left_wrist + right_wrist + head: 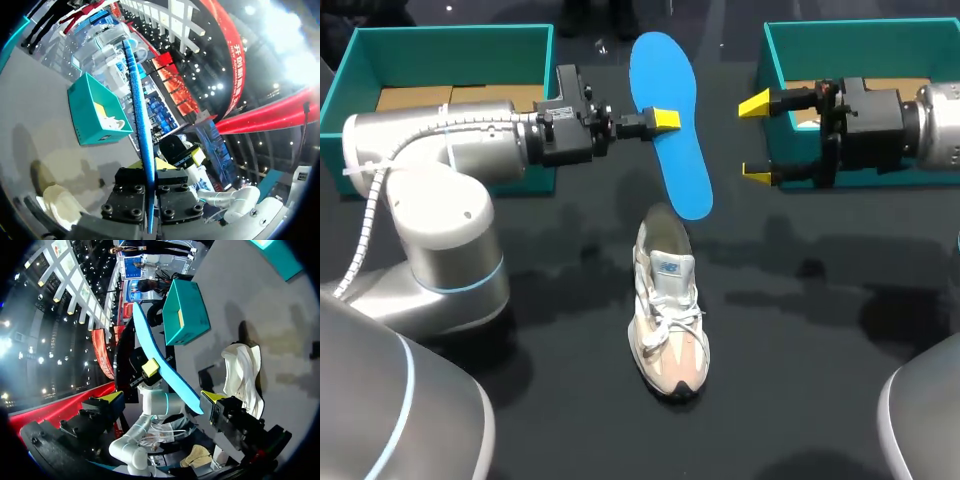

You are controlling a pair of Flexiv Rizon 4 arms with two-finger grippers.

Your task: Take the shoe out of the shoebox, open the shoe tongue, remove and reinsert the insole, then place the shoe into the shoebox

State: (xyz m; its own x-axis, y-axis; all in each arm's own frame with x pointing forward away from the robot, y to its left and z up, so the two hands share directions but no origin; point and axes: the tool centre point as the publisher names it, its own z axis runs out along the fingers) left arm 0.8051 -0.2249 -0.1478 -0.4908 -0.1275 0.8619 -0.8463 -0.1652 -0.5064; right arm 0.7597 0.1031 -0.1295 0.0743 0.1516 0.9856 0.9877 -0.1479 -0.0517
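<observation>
My left gripper (663,119) is shut on the edge of a blue insole (676,165), holding it in the air above the table's far middle. In the left wrist view the insole (140,115) runs edge-on out from between the fingers. Below it a white and beige sneaker (668,320) stands upright on the black table, toe towards the near edge. My right gripper (755,138) stands wide open just right of the insole, not touching it. From the right wrist, the insole (161,357) hangs ahead of the open right gripper (162,397), with the sneaker (245,372) beyond.
A teal shoebox (450,35) sits at the back left behind my left arm. A second teal shoebox (860,30) sits at the back right, partly covered by my right arm. The same kind of box (97,112) shows past the insole in the left wrist view.
</observation>
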